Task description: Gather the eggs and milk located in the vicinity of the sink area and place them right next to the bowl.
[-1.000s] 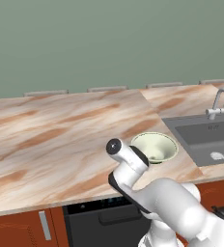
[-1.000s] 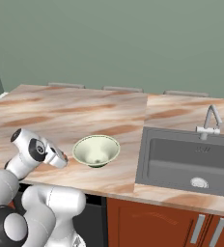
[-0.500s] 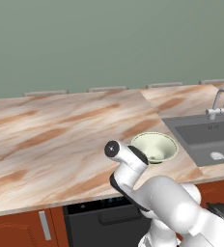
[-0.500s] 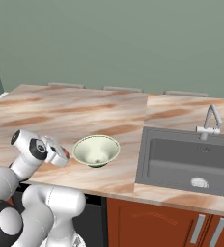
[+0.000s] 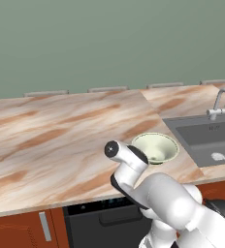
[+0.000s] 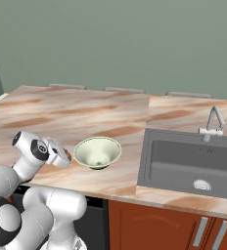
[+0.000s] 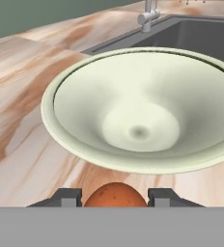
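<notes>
Bowl [image 5: 155, 147] stands on the bench [image 5: 56, 140] behind my arm in the left view, in the right view my hand [image 6: 62, 157] hangs low just beside it, and the hand view shows it gripping the orange-brown egg [image 7: 116, 195] for setting down there.

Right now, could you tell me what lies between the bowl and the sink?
Nothing but bare marble counter: in the right base view the stretch between the bowl and the sink holds no objects.
</notes>
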Motion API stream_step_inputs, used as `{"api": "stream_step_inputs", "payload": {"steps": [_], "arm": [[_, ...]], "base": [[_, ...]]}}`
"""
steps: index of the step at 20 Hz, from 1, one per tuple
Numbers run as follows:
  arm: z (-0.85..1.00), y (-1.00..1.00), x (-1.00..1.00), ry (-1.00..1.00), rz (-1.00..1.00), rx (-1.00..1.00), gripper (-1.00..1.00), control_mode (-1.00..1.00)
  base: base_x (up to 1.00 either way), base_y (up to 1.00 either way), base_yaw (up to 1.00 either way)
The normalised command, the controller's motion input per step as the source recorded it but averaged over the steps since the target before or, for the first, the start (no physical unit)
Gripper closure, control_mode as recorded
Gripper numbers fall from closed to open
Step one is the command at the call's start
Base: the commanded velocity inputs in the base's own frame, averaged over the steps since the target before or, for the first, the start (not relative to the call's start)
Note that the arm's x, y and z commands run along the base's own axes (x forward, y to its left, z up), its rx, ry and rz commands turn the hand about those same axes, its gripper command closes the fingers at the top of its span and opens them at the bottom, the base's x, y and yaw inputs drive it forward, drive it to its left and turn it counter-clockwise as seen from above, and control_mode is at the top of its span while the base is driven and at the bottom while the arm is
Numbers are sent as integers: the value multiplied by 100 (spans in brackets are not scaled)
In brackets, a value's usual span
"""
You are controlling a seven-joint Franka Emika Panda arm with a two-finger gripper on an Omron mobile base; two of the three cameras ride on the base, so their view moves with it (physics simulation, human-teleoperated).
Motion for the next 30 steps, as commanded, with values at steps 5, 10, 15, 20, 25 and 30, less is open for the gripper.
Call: {"api": "stream_step_inputs", "payload": {"steps": [5, 10, 15, 20, 25, 30], "arm": [[-10, -13, 0, 0, 0, 0, 100, -100], [-7, -18, 0, 0, 0, 0, 100, -100], [-6, -13, 0, 0, 0, 0, 100, -100], [-12, -2, 0, 0, -2, 0, 100, -100], [-10, 0, 0, 0, -3, 0, -100, -100], [-2, -3, 0, 0, -2, 0, -100, -100]], "base": [[0, 0, 0], [0, 0, 0], [0, 0, 0], [0, 0, 0], [0, 0, 0], [0, 0, 0]]}}
